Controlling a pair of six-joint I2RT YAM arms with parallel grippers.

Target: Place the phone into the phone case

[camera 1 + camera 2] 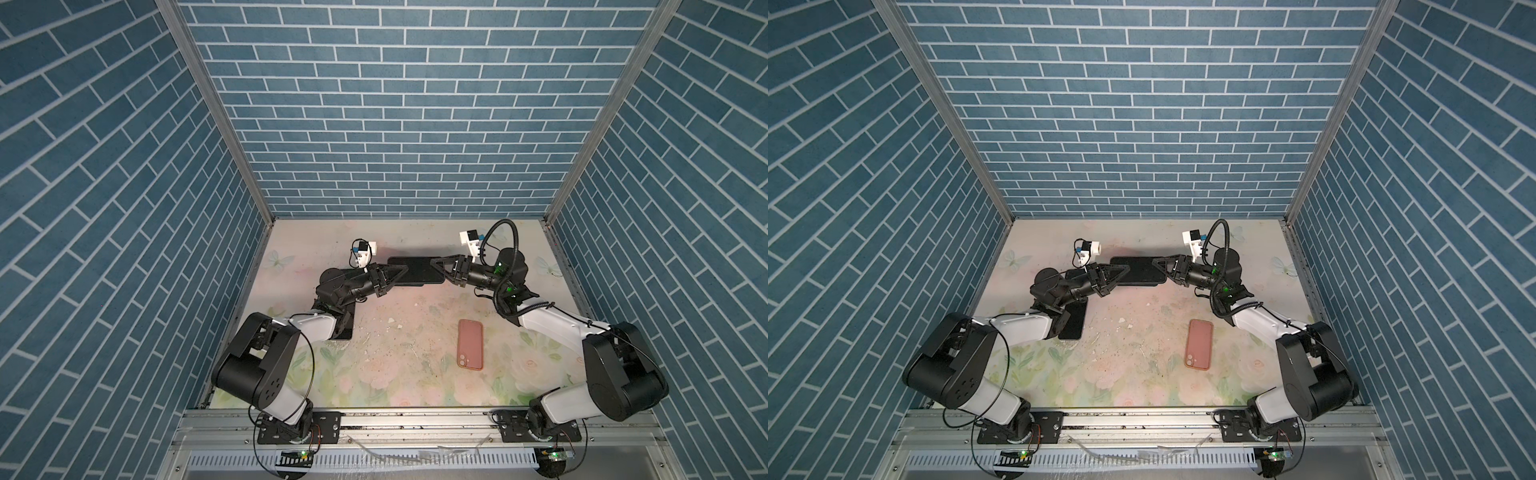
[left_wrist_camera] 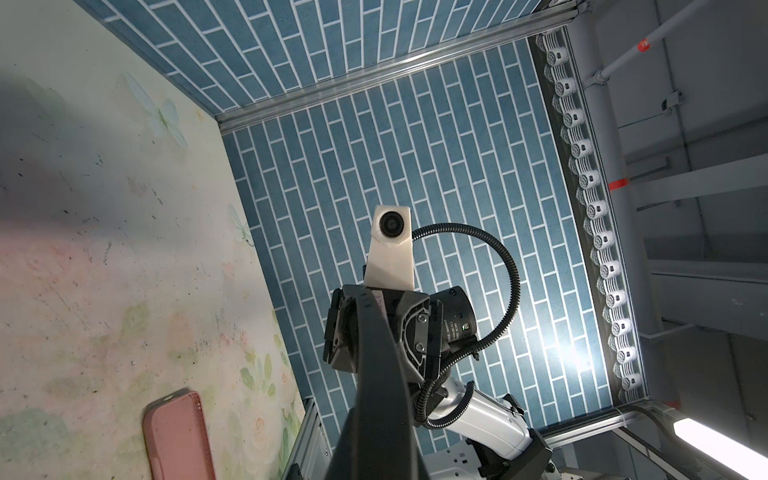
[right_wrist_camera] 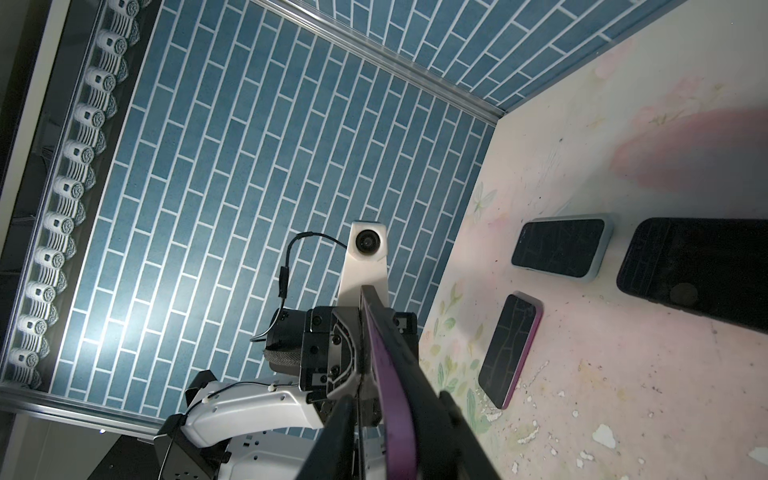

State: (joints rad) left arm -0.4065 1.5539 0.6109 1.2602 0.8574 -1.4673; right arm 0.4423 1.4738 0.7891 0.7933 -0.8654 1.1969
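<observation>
A dark phone (image 1: 417, 269) (image 1: 1140, 270) with a purple edge (image 3: 390, 374) hangs above the back middle of the table, between both grippers. My left gripper (image 1: 403, 272) (image 1: 1123, 272) is shut on its left end. My right gripper (image 1: 436, 264) (image 1: 1156, 262) sits around its right end, slightly open. A thin gap shows between one finger (image 3: 340, 424) and the phone. The pink phone case (image 1: 470, 344) (image 1: 1199, 344) (image 2: 178, 436) lies flat on the table, nearer the front and to the right, well apart from both grippers.
Other phones lie at the left around my left arm: one in a pale blue case (image 3: 561, 245), a black one (image 3: 698, 270) and a purple-edged one (image 3: 511, 349). A black phone (image 1: 345, 328) (image 1: 1073, 326) shows under my left forearm. Blue brick walls stand on three sides.
</observation>
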